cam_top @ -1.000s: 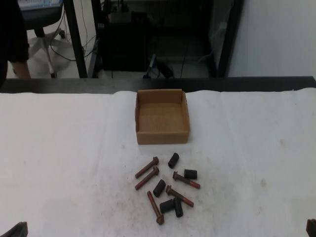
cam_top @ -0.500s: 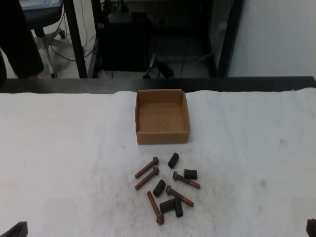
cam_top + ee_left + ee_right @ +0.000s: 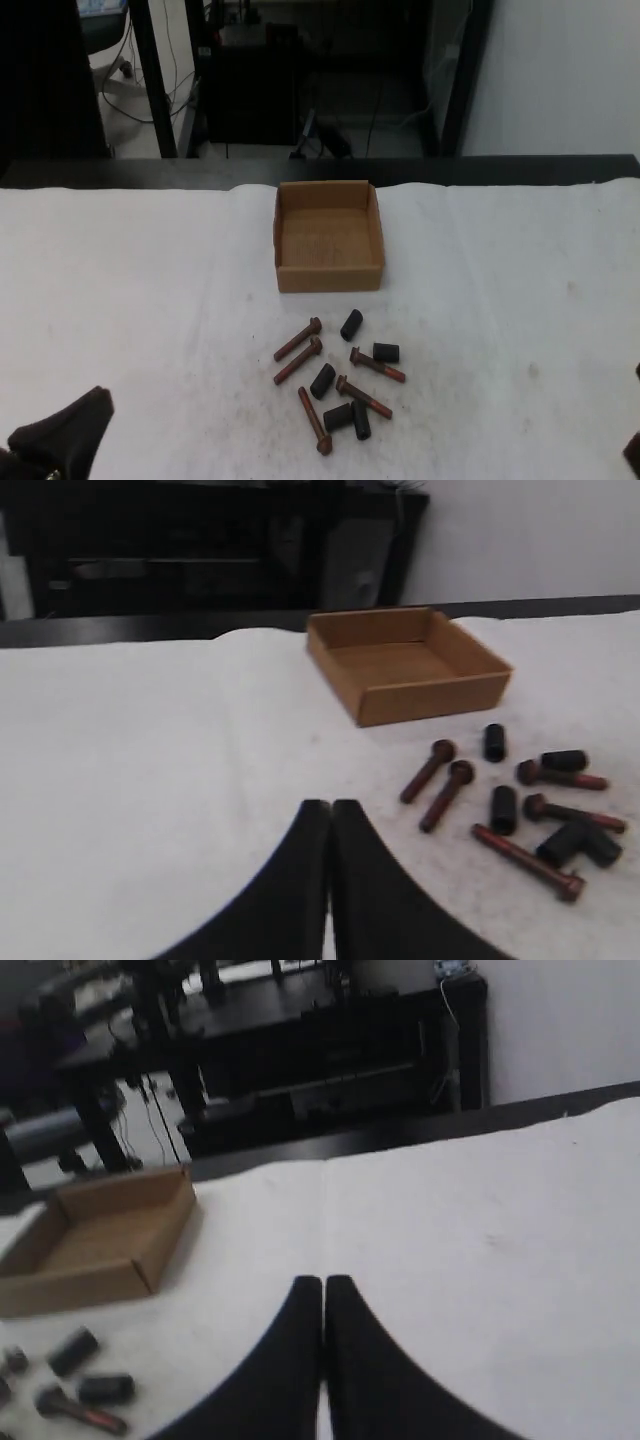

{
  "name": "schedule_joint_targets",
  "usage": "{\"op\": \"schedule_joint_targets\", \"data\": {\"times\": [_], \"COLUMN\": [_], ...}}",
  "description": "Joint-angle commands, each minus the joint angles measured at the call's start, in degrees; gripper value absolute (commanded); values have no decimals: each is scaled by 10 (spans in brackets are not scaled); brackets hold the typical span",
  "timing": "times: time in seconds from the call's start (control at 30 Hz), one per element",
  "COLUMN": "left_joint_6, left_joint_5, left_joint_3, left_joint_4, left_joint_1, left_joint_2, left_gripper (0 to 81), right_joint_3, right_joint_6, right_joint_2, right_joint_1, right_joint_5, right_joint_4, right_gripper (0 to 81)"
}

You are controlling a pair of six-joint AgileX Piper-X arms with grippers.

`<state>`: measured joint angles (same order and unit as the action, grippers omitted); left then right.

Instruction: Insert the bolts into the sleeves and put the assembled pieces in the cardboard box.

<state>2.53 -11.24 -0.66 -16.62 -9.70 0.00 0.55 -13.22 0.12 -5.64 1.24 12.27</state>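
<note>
The left gripper [image 3: 330, 808] has advanced at the near left, jaws together. Five bolts [image 3: 298, 340] and five sleeves [image 3: 351, 324] lie loose in a near-centre cluster, just in front of the empty cardboard box [image 3: 329, 280]. Right gripper [image 3: 324, 1282]: near right, jaws together. Risk: the crowded, touching pieces may roll or scatter when one is gripped.
</note>
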Motion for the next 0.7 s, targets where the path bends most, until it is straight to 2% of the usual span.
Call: {"op": "schedule_joint_targets", "data": {"times": [0.0,0.13,0.23,0.3,0.37,0.47,0.57,0.67], "left_joint_6": [35,107,202,234,241,244,276,269], "left_joint_5": [-90,-125,-161,-170,-170,-168,-198,-247], "left_joint_3": [7,7,7,7,7,7,7,16], "left_joint_4": [36,39,57,101,175,271,259,237], "left_joint_1": [2,2,2,1,1,1,1,1], "left_joint_2": [0,0,0,0,0,0,24,90], "left_gripper": [3,3,3,3,3,3,3,3], "right_joint_3": [-5,-5,-5,-5,-5,-5,-25,-80], "right_joint_6": [-128,-203,-229,-250,-272,-276,-275,-237], "right_joint_2": [-1,-1,-1,-1,-1,23,81,162], "right_joint_1": [-1,-1,-1,-1,-1,-1,-1,-1], "right_joint_5": [-12,-44,-152,-197,-214,-238,-284,-338], "right_joint_4": [-48,-77,-99,-109,-113,-113,-113,-113], "right_gripper": [8,8,8,3,24,92,137,144]}}
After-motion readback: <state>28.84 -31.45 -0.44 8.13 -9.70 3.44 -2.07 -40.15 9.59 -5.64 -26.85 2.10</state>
